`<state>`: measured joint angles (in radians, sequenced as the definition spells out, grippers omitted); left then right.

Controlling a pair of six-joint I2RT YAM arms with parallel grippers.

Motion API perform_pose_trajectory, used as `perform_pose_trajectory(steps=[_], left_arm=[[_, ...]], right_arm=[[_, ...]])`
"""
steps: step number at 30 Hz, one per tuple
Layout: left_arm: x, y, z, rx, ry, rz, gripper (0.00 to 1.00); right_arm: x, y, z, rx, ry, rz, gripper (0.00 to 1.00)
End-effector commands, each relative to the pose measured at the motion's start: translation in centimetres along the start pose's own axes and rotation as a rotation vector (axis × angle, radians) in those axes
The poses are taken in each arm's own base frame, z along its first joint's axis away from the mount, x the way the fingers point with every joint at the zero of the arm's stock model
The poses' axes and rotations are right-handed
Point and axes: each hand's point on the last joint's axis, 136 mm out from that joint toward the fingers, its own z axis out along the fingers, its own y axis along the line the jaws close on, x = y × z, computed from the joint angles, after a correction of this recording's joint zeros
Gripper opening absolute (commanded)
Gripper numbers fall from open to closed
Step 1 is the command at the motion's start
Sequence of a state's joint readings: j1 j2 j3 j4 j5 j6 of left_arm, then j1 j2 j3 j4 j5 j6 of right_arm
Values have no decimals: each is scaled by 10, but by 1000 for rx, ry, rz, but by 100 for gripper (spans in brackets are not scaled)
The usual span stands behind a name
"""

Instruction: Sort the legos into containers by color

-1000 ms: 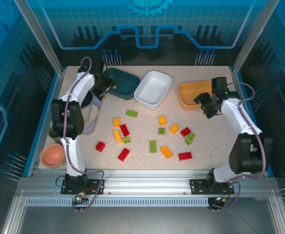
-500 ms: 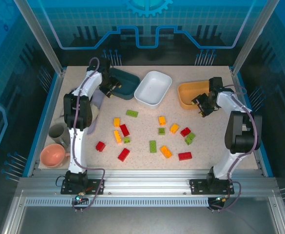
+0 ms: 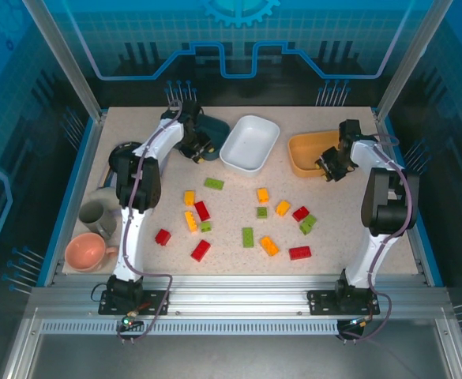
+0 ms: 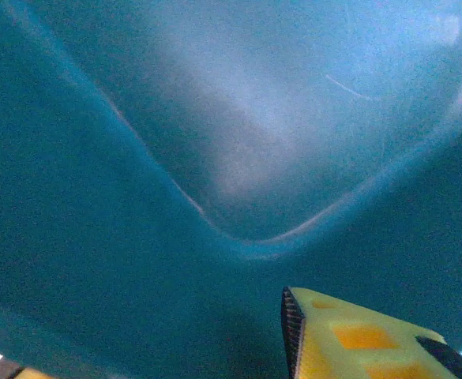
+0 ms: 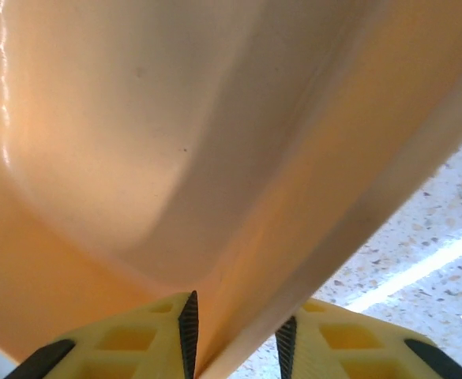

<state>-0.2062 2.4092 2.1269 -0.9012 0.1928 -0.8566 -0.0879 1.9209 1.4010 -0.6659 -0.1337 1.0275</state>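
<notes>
Orange tray [image 5: 128, 134]: I see its glossy inner wall.
Right gripper [image 5: 234, 343]: closing on the rim, one finger each side.
Table [image 5: 440, 308]: speckled, lower right.

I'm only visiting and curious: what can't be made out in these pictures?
- Left end effector: too small in the top view, cut off by the left wrist view's bottom edge; grip on the teal tray unclear.
- Teal tray's left part: hidden under the left arm, top view.

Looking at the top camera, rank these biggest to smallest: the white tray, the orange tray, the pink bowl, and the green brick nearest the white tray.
1. White rounded plastic tray and orange rounded plastic tray: they look about alike, so no ranking between them.
2. Pink round bowl.
3. Small green studded brick.
</notes>
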Motion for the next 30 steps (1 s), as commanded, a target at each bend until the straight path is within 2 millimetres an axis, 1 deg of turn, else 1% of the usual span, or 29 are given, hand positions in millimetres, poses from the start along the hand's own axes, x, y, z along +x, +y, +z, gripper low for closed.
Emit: perform_pose_trajectory(steps=[1, 4, 8, 12, 15, 19, 21, 25, 26, 27, 30], left_arm=[[28, -8, -3, 20, 64, 49, 35], [44, -11, -2, 17, 88, 68, 30], [61, -6, -2, 8, 111, 51, 29], [78, -1, -3, 1, 135, 13, 28], [84, 5, -10, -30, 127, -9, 28], [83, 17, -22, -89, 88, -31, 27], [78, 22, -29, -112, 52, -34, 28], [68, 27, -28, -122, 31, -85, 28], [67, 28, -27, -125, 30, -105, 28], [65, 30, -26, -128, 27, -130, 28], [64, 26, -20, -105, 30, -187, 27]], right_arm=[[-3, -16, 0, 62, 9, 35, 29], [-1, -20, -4, 69, 5, 37, 26], [4, -26, -7, 76, 7, 43, 23], [13, -32, -9, 71, 24, 67, 22], [21, -36, -9, 67, 38, 79, 21], [28, -36, -14, 59, 40, 70, 22], [28, -35, -16, 57, 34, 67, 22], [30, -33, -20, 55, 37, 66, 25], [30, -32, -20, 55, 42, 73, 26], [32, -33, -20, 54, 48, 83, 30], [36, -32, -23, 46, 54, 101, 42]])
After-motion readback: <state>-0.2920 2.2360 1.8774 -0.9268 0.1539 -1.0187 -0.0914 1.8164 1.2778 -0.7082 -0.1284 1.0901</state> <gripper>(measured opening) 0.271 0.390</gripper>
